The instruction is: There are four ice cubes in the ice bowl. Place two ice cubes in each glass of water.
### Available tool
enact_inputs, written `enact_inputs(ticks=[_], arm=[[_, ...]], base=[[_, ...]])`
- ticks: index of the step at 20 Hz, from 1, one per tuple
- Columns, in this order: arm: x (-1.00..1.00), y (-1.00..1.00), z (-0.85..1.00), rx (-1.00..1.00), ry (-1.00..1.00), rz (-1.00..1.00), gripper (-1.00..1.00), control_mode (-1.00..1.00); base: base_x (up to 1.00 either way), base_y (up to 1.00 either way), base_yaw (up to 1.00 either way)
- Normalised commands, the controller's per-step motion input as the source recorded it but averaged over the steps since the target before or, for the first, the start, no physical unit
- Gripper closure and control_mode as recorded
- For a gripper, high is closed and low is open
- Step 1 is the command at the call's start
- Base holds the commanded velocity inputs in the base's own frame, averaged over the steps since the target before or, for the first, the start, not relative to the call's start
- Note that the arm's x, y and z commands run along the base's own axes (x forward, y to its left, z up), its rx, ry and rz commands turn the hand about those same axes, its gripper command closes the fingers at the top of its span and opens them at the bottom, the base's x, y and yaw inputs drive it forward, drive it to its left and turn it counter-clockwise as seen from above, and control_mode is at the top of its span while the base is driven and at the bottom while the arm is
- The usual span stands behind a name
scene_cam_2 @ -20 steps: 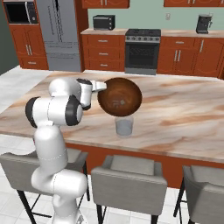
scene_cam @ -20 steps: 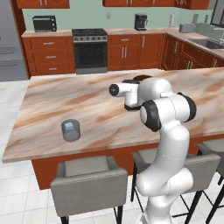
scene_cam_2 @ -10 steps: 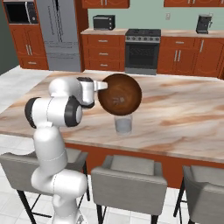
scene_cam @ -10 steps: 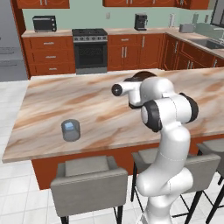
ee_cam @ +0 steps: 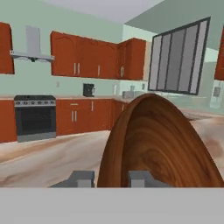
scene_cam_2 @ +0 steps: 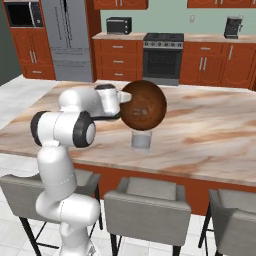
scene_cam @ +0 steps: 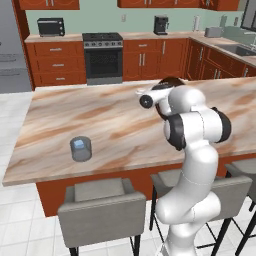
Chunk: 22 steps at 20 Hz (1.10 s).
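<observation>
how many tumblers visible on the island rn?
2. One grey tumbler stands alone near the island's front-left edge, a pale blue cube inside. The other tumbler stands directly below the tilted brown bowl, which the claw holds up.

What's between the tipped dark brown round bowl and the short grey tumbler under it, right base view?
Nothing: no gap shows between the dark brown round bowl, held on edge, and the short grey tumbler on the marble counter beneath it.
</observation>
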Motion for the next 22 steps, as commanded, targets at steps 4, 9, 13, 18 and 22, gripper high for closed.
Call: enact_inputs(ticks=[4,9,13,18,22], arm=[[0.0,-0.04,0.18,0.14,-0.29,0.0,1.0,-1.0],[-0.02,0.0,0.23,0.1,-0.31,0.0,1.0,-1.0],[-0.03,0.0,0.21,0.08,-0.3,0.0,1.0,-1.0],[0.0,0.0,0.05,0.04,-0.23,0.0,1.0,-1.0],[0.0,-0.12,-0.1,0.0,-0.01,0.0,1.0,-1.0]], base=[[0.0,0.0,0.0],[0.0,0.0,0.0],[0.0,0.0,0.0],[0.0,0.0,0.0],[0.0,0.0,0.0]])
